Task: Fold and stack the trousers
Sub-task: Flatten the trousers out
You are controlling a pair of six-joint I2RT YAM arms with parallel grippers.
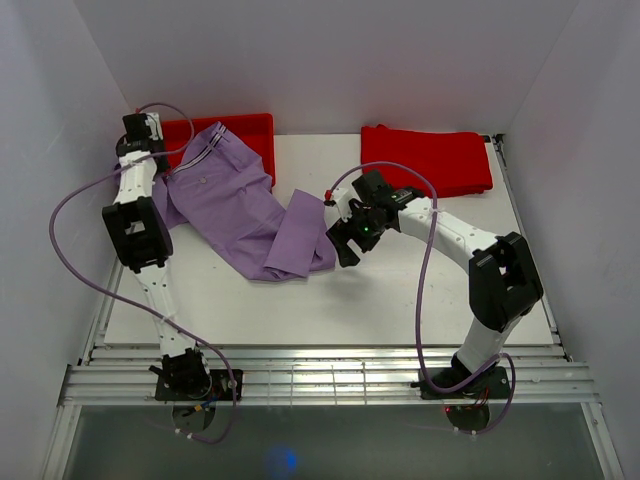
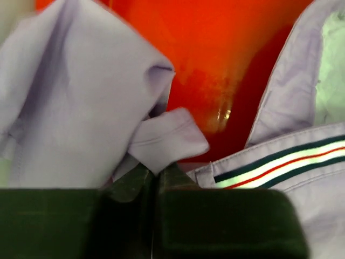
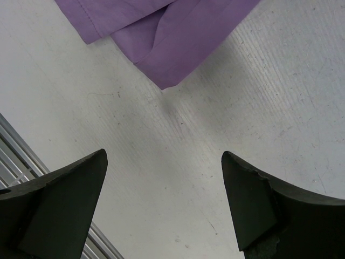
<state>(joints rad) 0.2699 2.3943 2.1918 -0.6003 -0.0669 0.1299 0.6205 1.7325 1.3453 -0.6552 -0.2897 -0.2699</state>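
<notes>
One pair of trousers (image 1: 240,210) sprawls unfolded, its waist over the one red tray (image 1: 248,128) and its legs reaching mid-surface (image 1: 300,300). One red cloth (image 1: 425,158) lies at the back right. The left hand (image 2: 156,181) is clamped on a waist fold. The right hand (image 3: 163,156) hangs apart near the hems. Probably the first fold is in hand, and next the right hand needs to grip the hems.

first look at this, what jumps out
The lilac trousers sprawl crumpled across the table, from the red tray at the far left to the middle. The left gripper is shut on a fold of them over the tray, while the right gripper hangs open above bare table just beside the leg ends. A folded red cloth lies at the far right.
</notes>
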